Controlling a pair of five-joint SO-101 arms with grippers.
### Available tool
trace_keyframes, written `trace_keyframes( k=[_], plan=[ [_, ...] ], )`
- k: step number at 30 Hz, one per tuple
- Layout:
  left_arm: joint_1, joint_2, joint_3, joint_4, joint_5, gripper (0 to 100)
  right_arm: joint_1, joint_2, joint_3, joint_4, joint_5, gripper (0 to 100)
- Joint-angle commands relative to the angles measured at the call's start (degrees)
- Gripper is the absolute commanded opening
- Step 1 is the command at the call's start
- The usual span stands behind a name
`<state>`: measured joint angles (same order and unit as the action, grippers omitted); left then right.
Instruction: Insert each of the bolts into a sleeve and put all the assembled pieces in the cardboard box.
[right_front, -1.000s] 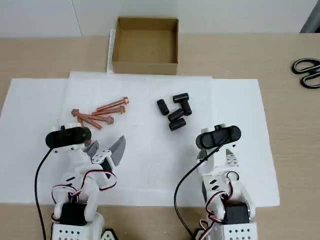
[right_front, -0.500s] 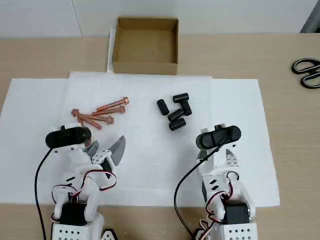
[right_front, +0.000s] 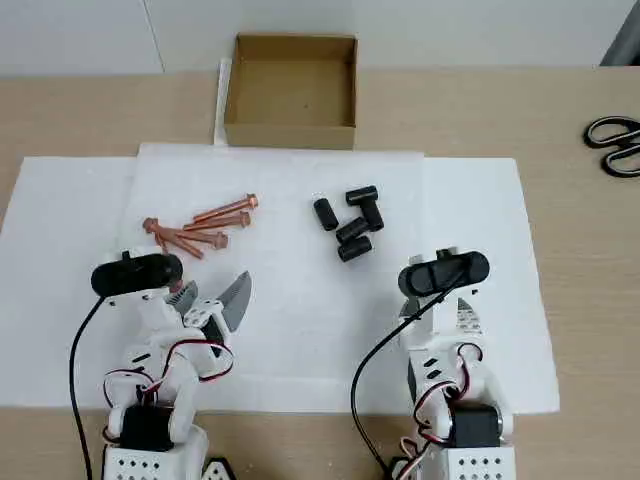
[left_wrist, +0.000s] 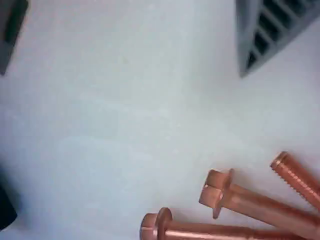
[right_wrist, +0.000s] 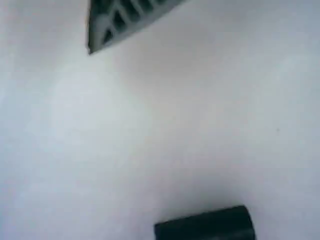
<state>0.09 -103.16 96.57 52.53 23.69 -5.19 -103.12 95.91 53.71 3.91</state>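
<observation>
Several copper bolts (right_front: 200, 225) lie in a loose heap on the white paper, left of centre. Several black sleeves (right_front: 350, 224) lie scattered right of centre. The cardboard box (right_front: 228, 118) stands open and empty at the far edge. My left gripper (right_front: 215, 288) hangs open just nearer than the bolts, holding nothing. In the left wrist view bolt heads (left_wrist: 217, 192) lie ahead of its fingers (left_wrist: 270, 35). My right gripper (right_front: 436, 302) is open nearer than the sleeves, holding nothing. In the right wrist view one sleeve (right_wrist: 205, 225) lies beyond its finger (right_wrist: 130, 20).
White paper sheets (right_front: 300, 330) cover the middle of the wooden table (right_front: 560, 110). Scissors (right_front: 615, 145) lie at the far right edge. Bare paper lies between the two arms and between the parts and the box.
The right arm has shifted slightly to the right. The left arm, the bolts and the sleeves have not moved.
</observation>
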Motion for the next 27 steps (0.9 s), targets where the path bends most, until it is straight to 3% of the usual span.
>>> trace_keyframes(
  k=[1, 15, 18, 27],
  plan=[
    [-0.1, -0.4, -0.3, 0.0, 0.1, 28, 0.4, -0.8, 0.0, -0.3, 0.6, 16.2],
    [-0.2, -0.1, -5.3, 2.0, -4.7, 28, 0.5, -0.7, -11.7, 9.5, 0.9, 16.2],
    [-0.4, -0.1, -7.2, 2.8, -4.7, 28, 0.5, -0.7, -13.5, 9.6, 4.0, 16.2],
    [-9.5, 0.0, -14.2, 5.1, -10.6, 28, 0.5, 2.2, -28.0, 10.8, 6.4, 16.2]
  ],
)
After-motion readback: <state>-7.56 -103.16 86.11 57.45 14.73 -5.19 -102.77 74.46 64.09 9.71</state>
